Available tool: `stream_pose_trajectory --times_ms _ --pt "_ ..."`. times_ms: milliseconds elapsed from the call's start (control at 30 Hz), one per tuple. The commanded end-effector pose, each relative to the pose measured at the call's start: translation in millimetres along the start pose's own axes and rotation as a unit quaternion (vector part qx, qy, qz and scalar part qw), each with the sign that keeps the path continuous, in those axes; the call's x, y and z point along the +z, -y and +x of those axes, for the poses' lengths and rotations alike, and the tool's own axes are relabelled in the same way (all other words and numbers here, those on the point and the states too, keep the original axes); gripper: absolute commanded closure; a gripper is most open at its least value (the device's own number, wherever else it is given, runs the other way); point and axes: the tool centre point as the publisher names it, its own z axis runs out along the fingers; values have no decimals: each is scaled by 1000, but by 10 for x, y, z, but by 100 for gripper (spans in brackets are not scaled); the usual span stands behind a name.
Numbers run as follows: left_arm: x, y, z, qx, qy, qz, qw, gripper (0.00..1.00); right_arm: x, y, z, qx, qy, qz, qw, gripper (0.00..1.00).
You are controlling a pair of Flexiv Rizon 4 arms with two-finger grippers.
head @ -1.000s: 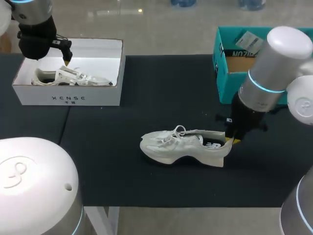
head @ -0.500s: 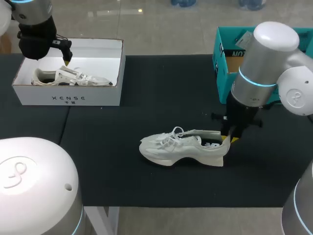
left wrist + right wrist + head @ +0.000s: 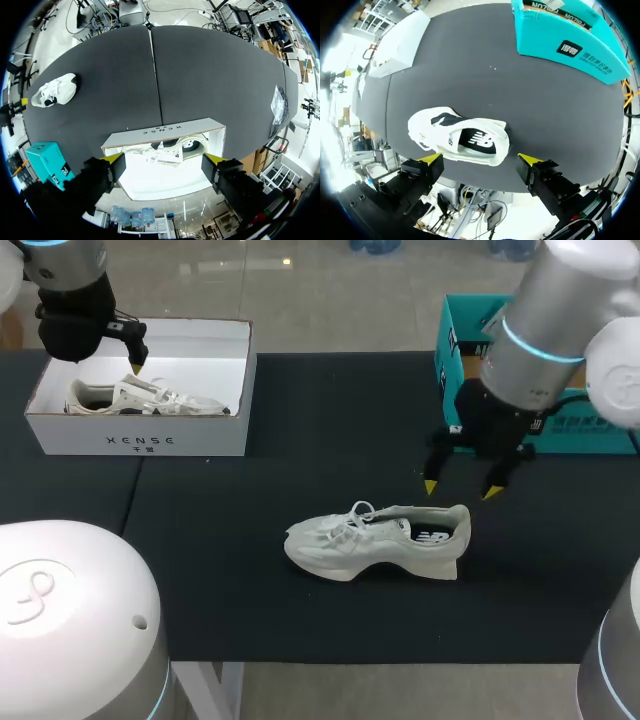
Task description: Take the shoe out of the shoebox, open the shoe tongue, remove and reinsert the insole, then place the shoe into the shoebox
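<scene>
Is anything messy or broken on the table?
No, nothing stands out. One shoe stands upright on the black table, a second shoe lies in the white shoebox, and nothing looks spilled or broken.

— Take the loose shoe (image 3: 378,540) as the mark. Where does it sit?
— On its sole near the middle of the worktop (image 3: 300,420), toe toward the robot's left, heel toward its right.
— And the shoebox?
— The shoebox (image 3: 140,443) stands well off to that shoe's left and behind it, at the far side. A second shoe (image 3: 140,397) lies inside, and the left end effector (image 3: 133,368) hangs over it.
— What about the other side?
— Another box (image 3: 450,360) stands behind the loose shoe, to its right. The right end effector (image 3: 460,488) hovers just behind the heel, between shoe and box, touching neither.
</scene>
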Motion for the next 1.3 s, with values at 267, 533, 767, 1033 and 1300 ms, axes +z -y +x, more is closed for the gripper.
stream_pose_trajectory --times_ms 267,533,767,1033,1300 --pt "1 7 0 1 -1 -1 1000 0 -323 535 128 -436 -3 -93 895 0" --pt "1 7 0 1 -1 -1 1000 0 -323 535 128 -436 -3 -93 895 0" --pt "1 7 0 1 -1 -1 1000 0 -323 535 128 -436 -3 -93 895 0" --pt "1 7 0 1 -1 -1 1000 0 -291 503 2 -540 21 -56 840 0" --pt "1 7 0 1 -1 -1 1000 0 -243 596 -202 -565 -1 -74 822 0"
